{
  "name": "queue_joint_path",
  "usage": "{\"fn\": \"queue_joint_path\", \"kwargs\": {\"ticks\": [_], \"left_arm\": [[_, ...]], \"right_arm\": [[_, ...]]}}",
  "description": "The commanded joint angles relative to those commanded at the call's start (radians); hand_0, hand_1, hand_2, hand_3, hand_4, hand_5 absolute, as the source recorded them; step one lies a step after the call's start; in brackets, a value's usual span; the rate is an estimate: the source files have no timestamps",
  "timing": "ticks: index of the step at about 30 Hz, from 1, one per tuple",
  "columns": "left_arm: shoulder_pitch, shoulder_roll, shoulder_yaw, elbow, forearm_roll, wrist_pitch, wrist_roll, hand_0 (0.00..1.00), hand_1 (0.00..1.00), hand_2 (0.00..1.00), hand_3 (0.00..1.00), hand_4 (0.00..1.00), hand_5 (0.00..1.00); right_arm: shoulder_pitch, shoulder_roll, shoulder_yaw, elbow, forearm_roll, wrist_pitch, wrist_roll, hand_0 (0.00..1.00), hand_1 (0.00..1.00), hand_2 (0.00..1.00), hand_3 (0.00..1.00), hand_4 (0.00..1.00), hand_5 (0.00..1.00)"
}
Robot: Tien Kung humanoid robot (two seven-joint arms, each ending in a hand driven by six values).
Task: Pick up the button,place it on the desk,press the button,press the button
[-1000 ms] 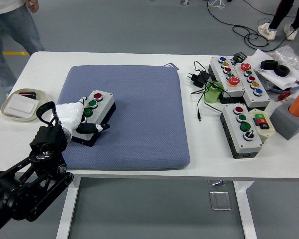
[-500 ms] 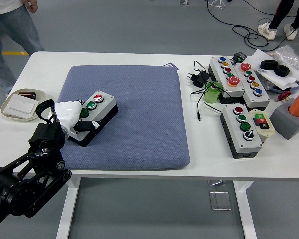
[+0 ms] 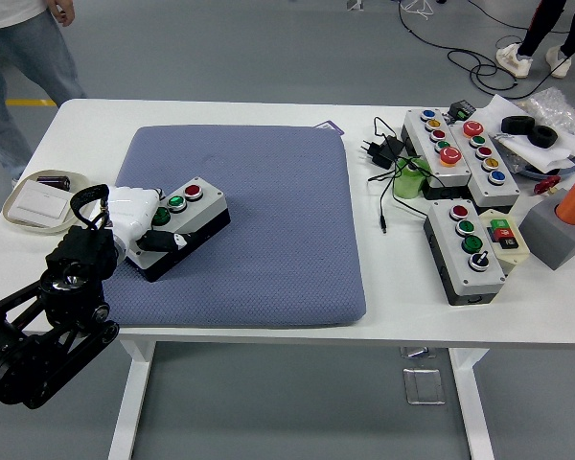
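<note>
A grey button box (image 3: 199,213) with a black base, a red button and two green buttons lies at an angle on the left part of the blue cushion (image 3: 268,211). My left hand (image 3: 142,226), white with black fingertips, is shut on the box's left end; its thumb lies along the box's near side. The box's left end is hidden under the hand. I cannot tell whether that end is off the cushion. My black left arm (image 3: 48,316) comes in from the lower left corner. My right hand is out of view.
Three more button boxes (image 3: 465,247) (image 3: 439,142) (image 3: 487,153), cables, a plug and a green cup (image 3: 409,179) crowd the right side. An orange cylinder on a grey block (image 3: 561,230) stands far right. A shallow tray (image 3: 24,220) sits at the left edge. A person (image 3: 19,38) stands top left.
My left hand has shifted slightly to the left. The box has turned with it, so its long side now runs closer to level across the picture.
</note>
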State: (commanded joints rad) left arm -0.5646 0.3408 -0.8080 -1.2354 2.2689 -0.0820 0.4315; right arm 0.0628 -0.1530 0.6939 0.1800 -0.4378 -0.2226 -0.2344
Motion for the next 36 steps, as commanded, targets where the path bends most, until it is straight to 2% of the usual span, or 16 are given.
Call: {"fn": "queue_joint_path", "kwargs": {"ticks": [4, 6, 9, 14, 19, 22, 30, 32, 36], "left_arm": [[-0.023, 0.02, 0.02, 0.014, 0.0, 0.034, -0.127, 0.292, 0.251, 0.271, 0.32, 0.493, 0.002], [-0.035, 0.026, 0.024, 0.03, 0.0, 0.071, -0.186, 0.306, 0.26, 0.28, 0.321, 0.476, 0.002], [-0.044, 0.03, 0.023, 0.045, 0.0, 0.104, -0.239, 0.306, 0.26, 0.28, 0.321, 0.476, 0.002], [-0.065, 0.042, 0.033, 0.089, 0.0, 0.189, -0.354, 0.314, 0.265, 0.279, 0.32, 0.463, 0.002], [-0.088, 0.072, 0.076, 0.12, 0.0, 0.307, -0.469, 0.32, 0.274, 0.28, 0.32, 0.472, 0.002], [-0.104, 0.087, 0.11, 0.125, 0.0, 0.353, -0.504, 0.32, 0.274, 0.28, 0.32, 0.472, 0.002], [-0.15, 0.124, 0.207, 0.129, 0.0, 0.395, -0.553, 0.334, 0.281, 0.285, 0.327, 0.49, 0.002], [-0.16, 0.127, 0.236, 0.134, 0.0, 0.397, -0.559, 0.334, 0.281, 0.285, 0.327, 0.49, 0.002], [-0.16, 0.117, 0.239, 0.157, 0.0, 0.402, -0.563, 0.339, 0.286, 0.287, 0.333, 0.493, 0.002]], "right_arm": [[-0.001, 0.0, -0.002, 0.0, -0.001, 0.001, 0.0, 0.627, 0.477, 0.539, 0.582, 0.279, 0.022], [-0.002, 0.0, -0.002, 0.0, -0.002, 0.0, 0.0, 0.627, 0.477, 0.539, 0.582, 0.28, 0.022], [-0.004, 0.001, -0.001, 0.0, -0.005, 0.0, -0.001, 0.627, 0.477, 0.539, 0.582, 0.28, 0.022], [-0.008, 0.001, 0.002, 0.0, -0.011, 0.0, -0.004, 0.627, 0.477, 0.539, 0.582, 0.28, 0.022], [-0.008, 0.002, -0.001, 0.0, -0.01, 0.0, -0.006, 0.627, 0.477, 0.539, 0.582, 0.279, 0.022], [-0.006, 0.002, -0.002, 0.0, -0.011, 0.0, -0.006, 0.627, 0.477, 0.539, 0.582, 0.279, 0.022], [-0.002, 0.003, -0.001, 0.0, -0.013, 0.0, -0.008, 0.627, 0.477, 0.539, 0.582, 0.279, 0.022], [-0.002, 0.002, -0.001, 0.0, -0.016, 0.0, -0.009, 0.627, 0.477, 0.539, 0.582, 0.279, 0.022], [-0.001, 0.002, 0.0, 0.0, -0.02, 0.0, -0.009, 0.627, 0.477, 0.539, 0.582, 0.279, 0.022]]}}
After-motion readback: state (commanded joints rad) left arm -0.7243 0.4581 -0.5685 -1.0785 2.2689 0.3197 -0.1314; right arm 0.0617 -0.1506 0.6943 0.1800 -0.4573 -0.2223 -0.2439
